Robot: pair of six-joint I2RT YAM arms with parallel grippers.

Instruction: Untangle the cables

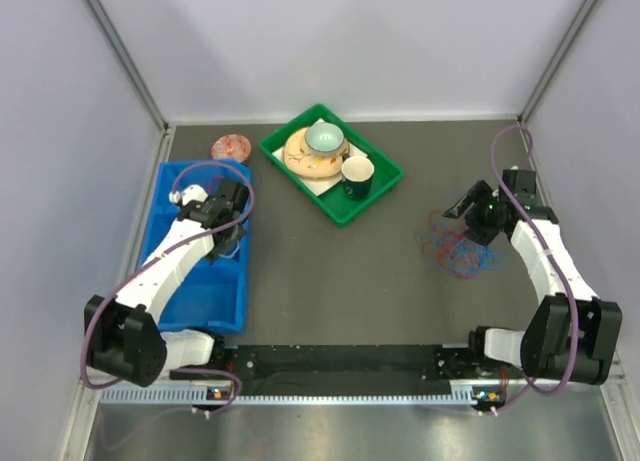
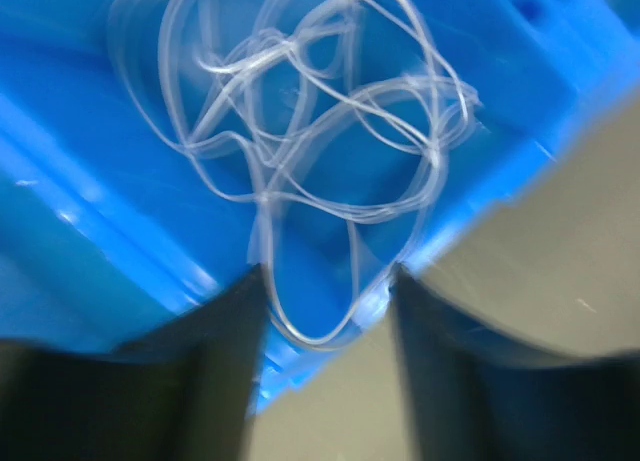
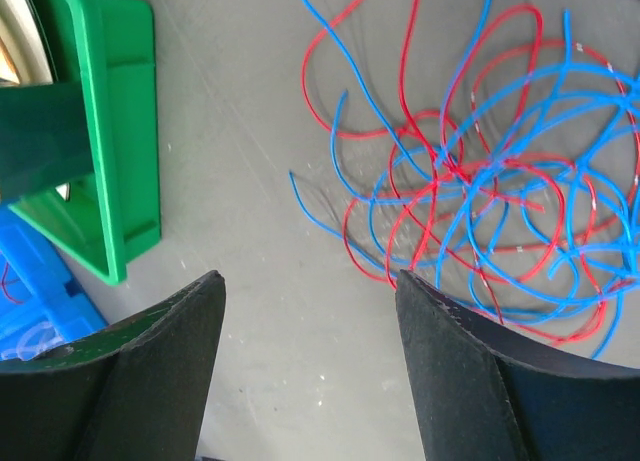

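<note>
Cables lay in two places: the white cable (image 2: pixel 265 196) looped in the bin (image 1: pixel 200 301), the red cable (image 3: pixel 404 71) and blue cable (image 3: pixel 368 73) tangled together on the surface (image 1: pixel 330 281).
On the left, the left gripper (image 2: pixel 328 276) hung over the bin with its fingers apart. One loop of white cable showed between them, too blurred to tell whether it touched. On the right, the right gripper (image 3: pixel 310 281) hovered with fingers spread, gripping nothing, above the tangle. Farther back, a green tray (image 1: pixel 300 181) carried a plate (image 1: pixel 300 156), a bowl (image 1: pixel 323 136) and a cup (image 1: pixel 357 174).
</note>
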